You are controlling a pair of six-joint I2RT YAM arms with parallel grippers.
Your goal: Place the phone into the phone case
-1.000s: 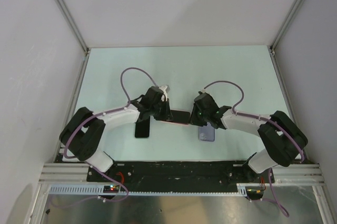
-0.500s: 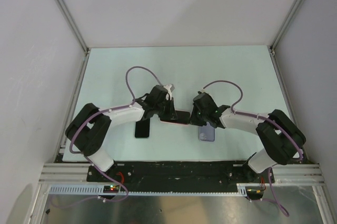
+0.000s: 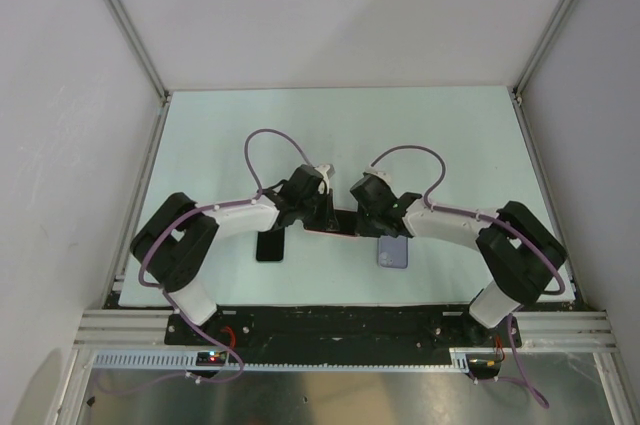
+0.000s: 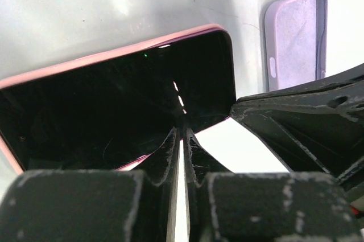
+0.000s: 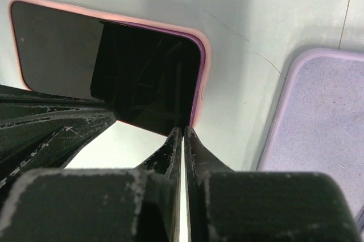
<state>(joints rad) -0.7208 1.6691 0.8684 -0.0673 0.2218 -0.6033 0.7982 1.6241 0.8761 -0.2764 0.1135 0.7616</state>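
Note:
A phone with a black screen and a pink rim (image 3: 338, 226) lies flat on the pale table between my two grippers. It also shows in the left wrist view (image 4: 114, 94) and the right wrist view (image 5: 148, 77). My left gripper (image 3: 322, 216) (image 4: 183, 132) is shut, with nothing between the fingers, its tips at the phone's near long edge. My right gripper (image 3: 358, 220) (image 5: 183, 131) is shut too, its tips at the phone's near corner. A lilac phone case (image 3: 394, 253) (image 4: 296, 37) (image 5: 324, 128) lies open side up, just right of the phone.
A flat black phone-shaped slab (image 3: 270, 246) lies under the left arm, near the front edge. White walls and metal rails (image 3: 140, 205) enclose the table. Each wrist view shows the other gripper's black body close by (image 4: 307, 122) (image 5: 51, 122).
The left gripper has moved slightly inward towards the right one, and they now crowd the pink-rimmed phone from both ends. The lilac case and the black slab have not moved.

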